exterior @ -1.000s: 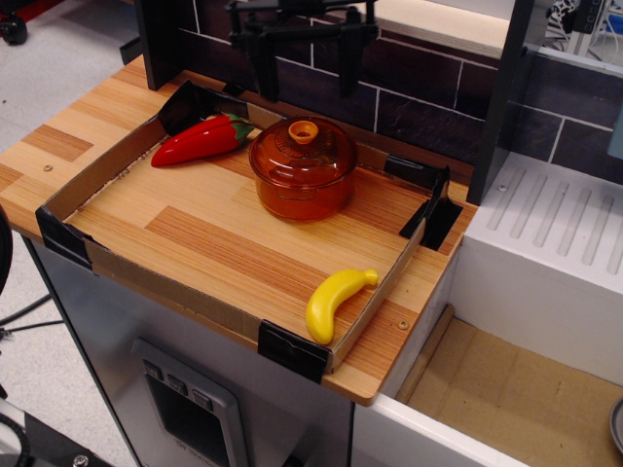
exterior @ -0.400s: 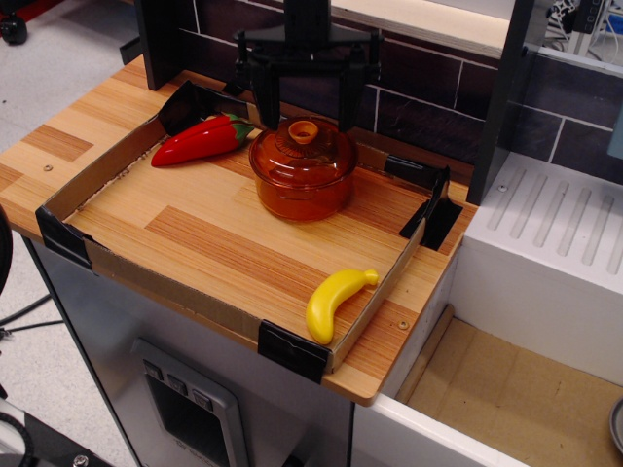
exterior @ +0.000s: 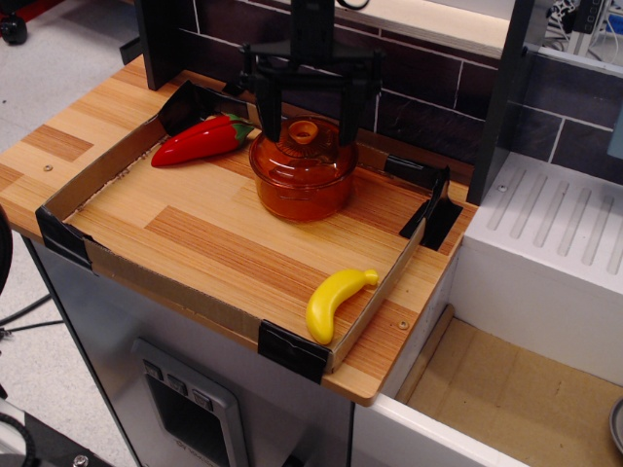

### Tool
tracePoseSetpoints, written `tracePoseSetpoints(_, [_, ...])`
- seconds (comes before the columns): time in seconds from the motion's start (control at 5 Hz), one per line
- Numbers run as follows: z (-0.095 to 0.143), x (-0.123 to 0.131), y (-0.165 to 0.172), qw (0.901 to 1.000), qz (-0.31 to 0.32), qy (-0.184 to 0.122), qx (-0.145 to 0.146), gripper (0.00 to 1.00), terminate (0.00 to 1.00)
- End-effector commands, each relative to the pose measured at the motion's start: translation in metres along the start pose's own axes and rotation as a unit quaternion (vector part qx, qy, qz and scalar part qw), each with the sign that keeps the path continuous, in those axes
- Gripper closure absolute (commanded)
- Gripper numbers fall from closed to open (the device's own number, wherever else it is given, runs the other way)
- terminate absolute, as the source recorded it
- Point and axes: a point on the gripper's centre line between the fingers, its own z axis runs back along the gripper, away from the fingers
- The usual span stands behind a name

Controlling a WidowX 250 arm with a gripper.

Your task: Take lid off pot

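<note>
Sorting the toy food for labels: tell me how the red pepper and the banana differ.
The red pepper is red with a green stem end; the banana is plain yellow. The pepper lies at the tray's far left corner, the banana against its near right wall. Both are glossy, curved and lying flat.

My gripper is matte black, and just below it the lid and the pot are both translucent orange, the lid's knob a lighter, opaque orange. Left of the pot lies a glossy red pepper with a green stem. In front of the pot, at the black-cornered cardboard tray's edge, a plain yellow banana rests on striped, light-and-dark wood.
</note>
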Motion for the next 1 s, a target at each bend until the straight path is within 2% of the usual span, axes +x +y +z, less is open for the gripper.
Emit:
tracePoseSetpoints(0.0, [0.005,0.003,-0.003,0.9995,0.009,-0.031,-0.004,0.00,0.00])
tracePoseSetpoints(0.2, [0.007,0.004,-0.002,0.9994,0.013,-0.031,-0.004,1.00,0.00])
tracePoseSetpoints(0.4, [0.011,0.005,-0.001,0.9995,0.019,-0.025,-0.004,1.00,0.00])
tracePoseSetpoints(0.6, [0.032,0.002,0.004,0.9996,0.021,-0.019,-0.008,1.00,0.00])
tracePoseSetpoints(0.8, [0.055,-0.013,0.012,0.9995,0.019,-0.016,-0.018,1.00,0.00])
